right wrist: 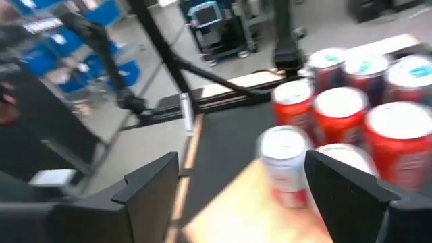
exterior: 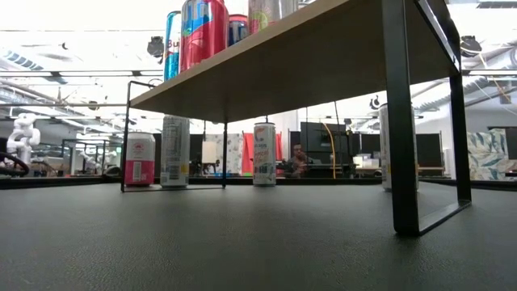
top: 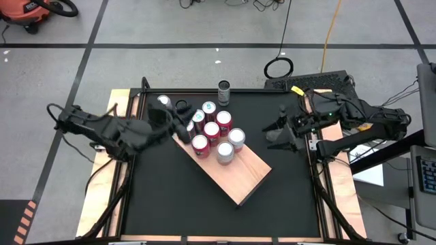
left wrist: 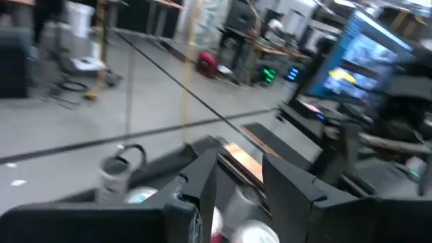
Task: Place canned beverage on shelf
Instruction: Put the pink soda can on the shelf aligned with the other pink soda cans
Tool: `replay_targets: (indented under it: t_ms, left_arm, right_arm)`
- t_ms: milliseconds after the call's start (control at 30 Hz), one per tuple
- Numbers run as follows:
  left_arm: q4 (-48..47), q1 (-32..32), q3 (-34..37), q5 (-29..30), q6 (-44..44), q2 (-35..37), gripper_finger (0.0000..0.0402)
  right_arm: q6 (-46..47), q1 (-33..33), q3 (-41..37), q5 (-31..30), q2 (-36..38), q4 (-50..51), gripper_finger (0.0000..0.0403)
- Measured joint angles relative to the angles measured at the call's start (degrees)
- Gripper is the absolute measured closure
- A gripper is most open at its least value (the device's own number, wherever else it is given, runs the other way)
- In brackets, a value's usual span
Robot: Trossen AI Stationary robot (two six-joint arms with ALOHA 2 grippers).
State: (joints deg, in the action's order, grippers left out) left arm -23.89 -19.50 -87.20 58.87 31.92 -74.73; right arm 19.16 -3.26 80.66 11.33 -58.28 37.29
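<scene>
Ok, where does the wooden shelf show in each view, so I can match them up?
High view: the shelf lies diagonally at centre.
Low view: overhead, seen from beneath.
Left wrist view: apparently hidden by the cans and fingers at the bottom.
Right wrist view: bare wood at the bottom.
Shared landmark: the red cans standing on it.

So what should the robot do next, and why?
Probably the left gripper should draw back from the shelf. It sits at the cluster of cans on the shelf's far end, apparently holding nothing. A loose can waits on the table behind. The right gripper hangs open, empty.
</scene>
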Motion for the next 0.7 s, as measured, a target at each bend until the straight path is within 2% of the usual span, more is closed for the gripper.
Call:
replay_targets:
  t_ms: [200,300,533,700]
  left_arm:
    - [-6.26,8.83,0.00,-0.18,3.26,3.47,0.0284]
    - [-11.61,14.39,0.00,-2.63,6.86,4.94,0.0284]
    - [-25.45,28.24,0.04,-11.37,14.21,6.19,0.0270]
    - [-31.52,37.63,0.04,-21.81,14.27,5.68,0.0248]
  right_arm:
    - [-6.35,3.77,0.00,-6.63,0.00,2.41,0.0106]
    - [-7.99,5.72,0.00,-7.84,0.00,1.98,0.0106]
    - [-10.83,10.01,0.02,-9.08,0.00,2.02,0.0106]
    - [-7.89,12.11,0.00,-13.30,-0.02,2.04,0.0106]
